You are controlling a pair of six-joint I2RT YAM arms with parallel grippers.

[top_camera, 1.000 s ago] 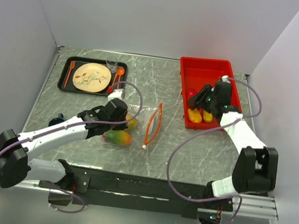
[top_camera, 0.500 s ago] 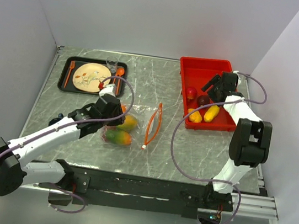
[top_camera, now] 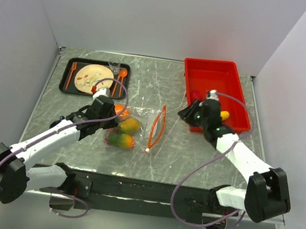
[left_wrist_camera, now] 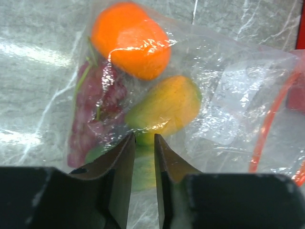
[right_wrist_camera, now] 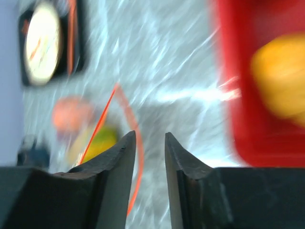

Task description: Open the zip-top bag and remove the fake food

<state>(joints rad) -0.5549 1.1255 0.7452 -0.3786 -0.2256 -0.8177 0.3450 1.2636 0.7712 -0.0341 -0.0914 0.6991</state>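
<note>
**Zip-top bag** (top_camera: 142, 121): clear and slack, lying flat mid-table. All positions below are taken from it.

- **Contents, near end:** green-orange mango (top_camera: 121, 139).
- **Contents, middle:** second mango (top_camera: 131, 125), with pinkish grapes (left_wrist_camera: 95, 109) beside it.
- **Contents, far end:** orange (top_camera: 121, 110).
- **Zipper strip** (left_wrist_camera: 267, 133): along the bag's right edge. Its two strands bow apart, so the mouth looks open.
- **Left gripper** (left_wrist_camera: 144, 138): over the bag's left side, above the mangoes. The fingers stand a narrow slit apart, with nothing visibly clamped between them.
- **Right gripper** (right_wrist_camera: 150, 136): right of the bag, near the bin's corner. The fingers are slightly parted and empty.
- **Red bin** (top_camera: 211, 63): right and beyond. It holds a yellow fruit (top_camera: 225, 114) and a red fruit (top_camera: 195, 95).
- **Black tray** (top_camera: 67, 74) with plate (top_camera: 94, 78): left and beyond.

**Progress:** opening is judged done and removal is partly done. Two mangoes, the orange and the grapes are left to take out.
</note>
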